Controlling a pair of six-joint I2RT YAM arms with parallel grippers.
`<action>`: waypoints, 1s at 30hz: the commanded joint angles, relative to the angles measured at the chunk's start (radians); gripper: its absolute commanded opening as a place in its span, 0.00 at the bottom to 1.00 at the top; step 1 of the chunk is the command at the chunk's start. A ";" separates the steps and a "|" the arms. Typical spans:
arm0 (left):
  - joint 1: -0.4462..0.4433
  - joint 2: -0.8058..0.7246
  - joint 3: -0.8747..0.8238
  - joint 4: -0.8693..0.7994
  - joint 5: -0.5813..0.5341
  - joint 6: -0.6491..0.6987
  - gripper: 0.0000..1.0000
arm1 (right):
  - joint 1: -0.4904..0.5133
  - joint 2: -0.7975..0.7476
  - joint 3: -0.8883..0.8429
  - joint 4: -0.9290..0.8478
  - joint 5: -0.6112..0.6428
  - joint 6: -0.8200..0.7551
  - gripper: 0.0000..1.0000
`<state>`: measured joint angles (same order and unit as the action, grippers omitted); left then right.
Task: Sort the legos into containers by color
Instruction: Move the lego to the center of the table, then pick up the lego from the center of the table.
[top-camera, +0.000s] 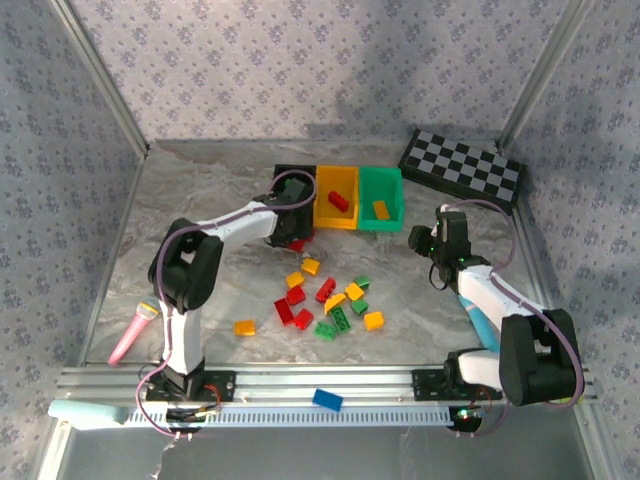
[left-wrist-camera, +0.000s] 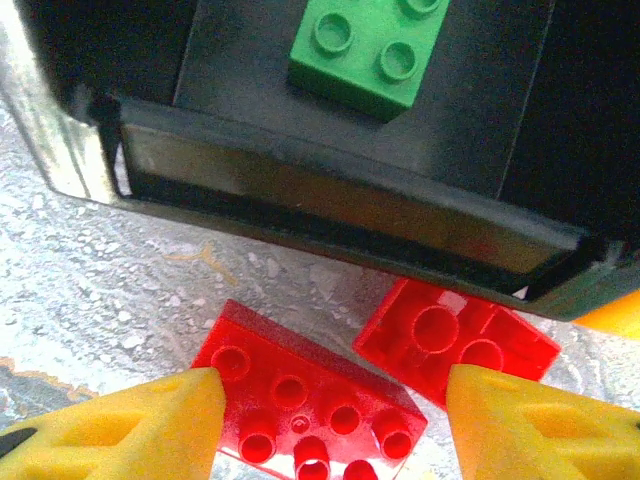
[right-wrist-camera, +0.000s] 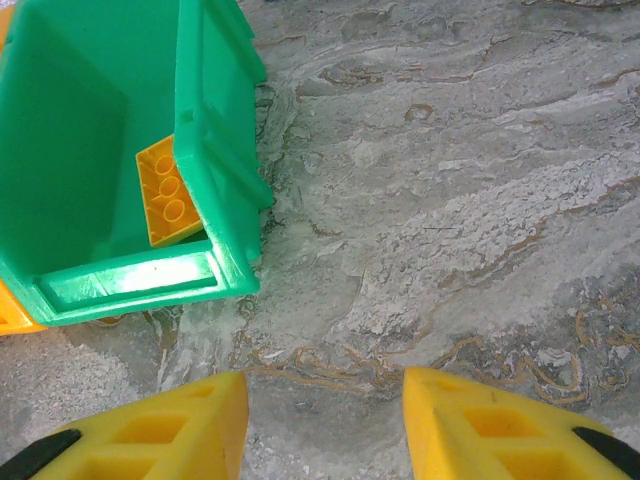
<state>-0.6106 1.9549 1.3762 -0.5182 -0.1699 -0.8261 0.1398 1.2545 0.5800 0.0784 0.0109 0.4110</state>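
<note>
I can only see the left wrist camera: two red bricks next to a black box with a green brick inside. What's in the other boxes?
Observer: The yellow bin holds one red brick.
Operator: And the green one?
Observer: The green bin holds one yellow-orange brick.
Operator: Where's the other hand?
Observer: The right hand is open over bare table beside the green bin, holding nothing.

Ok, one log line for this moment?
left fingers: open, astride red brick by black bin | right fingers: open, empty, near green bin
</note>
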 joint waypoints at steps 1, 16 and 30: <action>0.008 -0.027 -0.077 -0.098 -0.010 0.009 0.62 | 0.001 -0.020 0.015 -0.023 0.005 -0.001 0.46; -0.012 -0.358 -0.289 -0.132 -0.080 0.041 0.63 | 0.065 0.038 0.044 -0.008 0.016 -0.024 0.47; -0.022 -0.249 -0.231 -0.254 -0.035 0.345 0.89 | 0.085 0.043 0.052 -0.015 0.029 -0.034 0.47</action>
<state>-0.6289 1.6485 1.0924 -0.7387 -0.2188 -0.5735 0.2214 1.2949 0.6079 0.0788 0.0223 0.3923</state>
